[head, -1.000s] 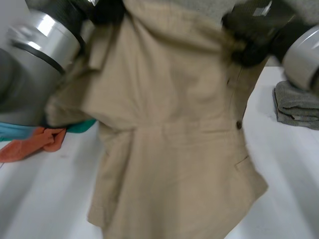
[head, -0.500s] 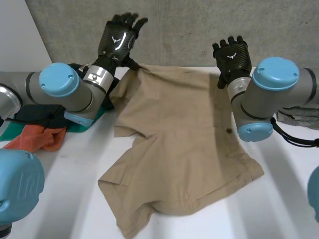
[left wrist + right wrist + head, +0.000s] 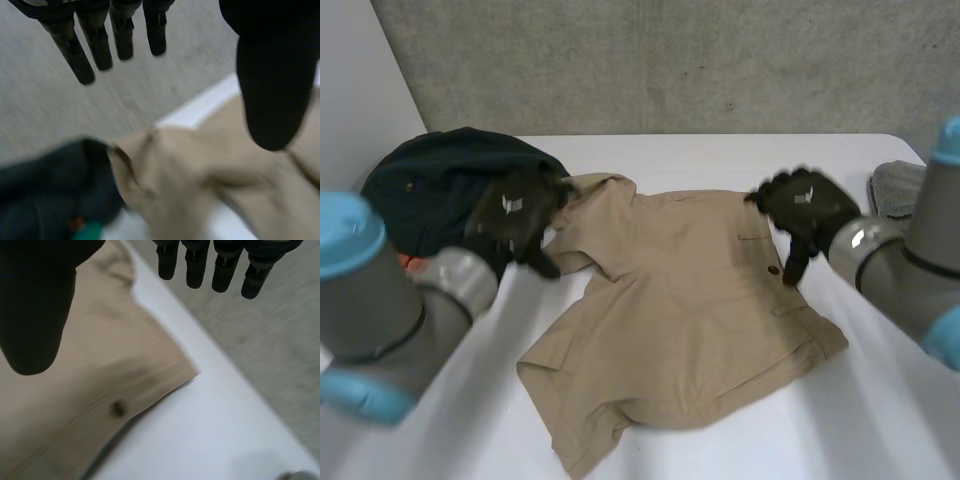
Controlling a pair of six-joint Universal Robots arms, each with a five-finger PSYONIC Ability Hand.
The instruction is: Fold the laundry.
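A tan garment lies spread on the white table, rumpled at its near corner and with a dark button near its right edge. My left hand hovers open just off its far left corner. In the left wrist view the fingers are straight and the thumb stands apart above the tan cloth. My right hand hangs open over the garment's right edge. In the right wrist view its fingers are straight above the tan cloth and hold nothing.
A dark green pile of clothes sits at the far left, with a bit of orange cloth beside it. A folded grey towel lies at the far right. A grey wall stands behind the table.
A second ago both hands held the garment up; they let go and it dropped flat. Since then both open hands have come down and back toward its left and right edges.
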